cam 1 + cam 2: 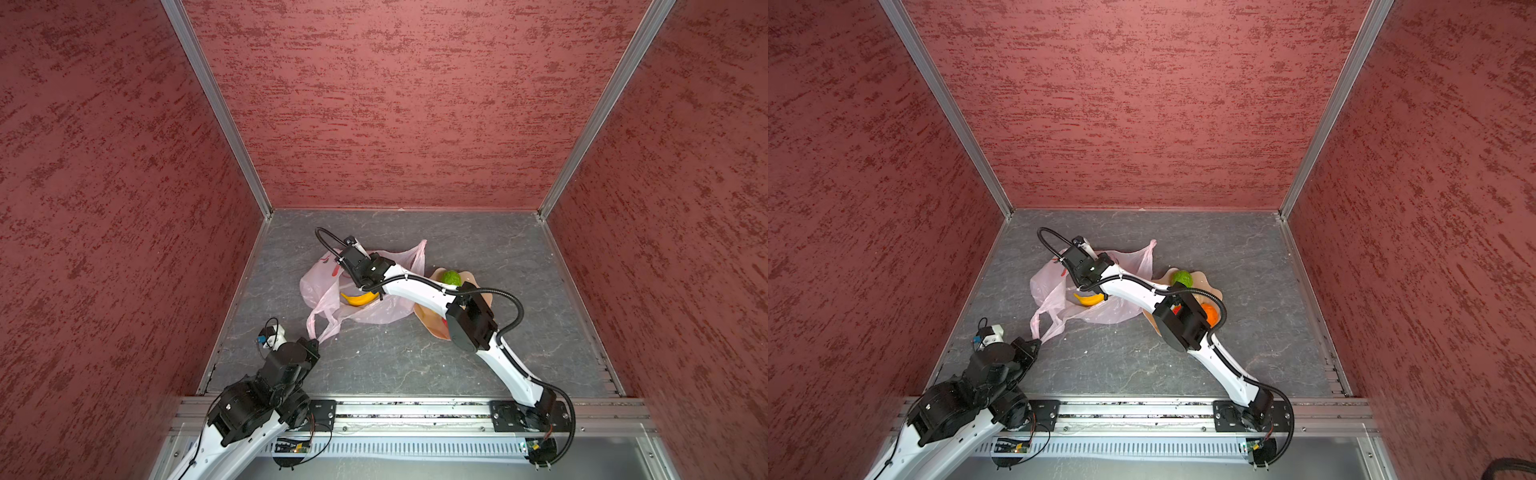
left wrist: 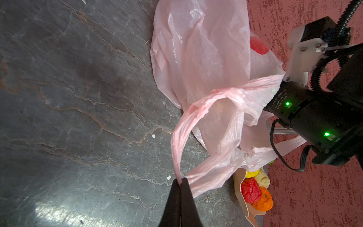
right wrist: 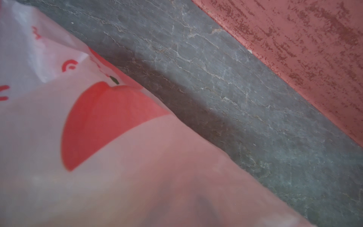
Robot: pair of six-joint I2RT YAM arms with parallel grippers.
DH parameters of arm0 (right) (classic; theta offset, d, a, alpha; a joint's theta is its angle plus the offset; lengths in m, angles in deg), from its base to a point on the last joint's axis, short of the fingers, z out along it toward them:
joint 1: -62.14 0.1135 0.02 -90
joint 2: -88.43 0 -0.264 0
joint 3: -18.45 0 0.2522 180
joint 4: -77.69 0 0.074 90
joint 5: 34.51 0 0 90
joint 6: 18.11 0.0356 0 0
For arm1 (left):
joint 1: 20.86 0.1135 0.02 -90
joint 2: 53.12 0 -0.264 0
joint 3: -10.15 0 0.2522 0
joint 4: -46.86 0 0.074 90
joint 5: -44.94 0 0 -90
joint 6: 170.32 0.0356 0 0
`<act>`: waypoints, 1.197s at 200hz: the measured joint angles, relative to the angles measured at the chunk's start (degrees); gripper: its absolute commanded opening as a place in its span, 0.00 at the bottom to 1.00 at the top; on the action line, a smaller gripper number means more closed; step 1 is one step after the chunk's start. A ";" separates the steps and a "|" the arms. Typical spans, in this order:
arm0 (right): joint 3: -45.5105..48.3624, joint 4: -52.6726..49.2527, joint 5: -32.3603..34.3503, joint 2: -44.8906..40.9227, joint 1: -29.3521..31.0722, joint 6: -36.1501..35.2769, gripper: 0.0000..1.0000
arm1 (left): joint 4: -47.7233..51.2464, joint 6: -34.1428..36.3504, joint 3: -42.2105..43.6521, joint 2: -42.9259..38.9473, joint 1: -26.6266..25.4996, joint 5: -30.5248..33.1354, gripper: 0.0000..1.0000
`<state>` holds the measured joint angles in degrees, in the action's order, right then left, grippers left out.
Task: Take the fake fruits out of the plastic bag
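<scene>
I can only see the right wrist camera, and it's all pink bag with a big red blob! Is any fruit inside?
Observer: Yes, one. The banana lies in the plastic bag's open mouth.
Operator: Are there more fruits anywhere?
Observer: Five in the peach dish: green ball, red ball, orange ball, yellow ball, beige piece.
Operator: Who's holding the bag?
Observer: The left gripper, shut on one loop handle.

light: bright, even | glare: floor (image 2: 51, 212) patch | blur: plastic bag (image 3: 137, 186) near lens | edges: wide-angle stretch
</scene>
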<state>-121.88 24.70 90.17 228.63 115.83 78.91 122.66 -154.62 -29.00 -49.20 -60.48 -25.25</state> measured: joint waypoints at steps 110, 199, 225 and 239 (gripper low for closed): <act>16.26 -5.90 -25.42 -13.64 4.39 6.95 0.41 | 0.70 -0.94 -0.61 5.57 -0.17 0.26 0.00; 35.01 -0.76 -37.27 -21.05 4.68 7.85 0.39 | 7.93 -4.13 -5.92 20.22 -0.22 -0.26 0.00; 35.06 -0.24 -36.52 -21.07 4.66 7.41 0.39 | 8.07 -4.59 -5.97 21.81 -0.22 -0.42 0.00; 33.62 -0.42 -35.71 -21.00 4.55 6.43 0.39 | 8.09 -4.76 -5.97 21.88 -0.22 -0.46 0.00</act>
<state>-88.26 24.29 54.45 207.63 120.37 85.34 130.75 -159.39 -34.97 -27.32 -60.70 -25.71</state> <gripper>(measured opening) 0.387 0.056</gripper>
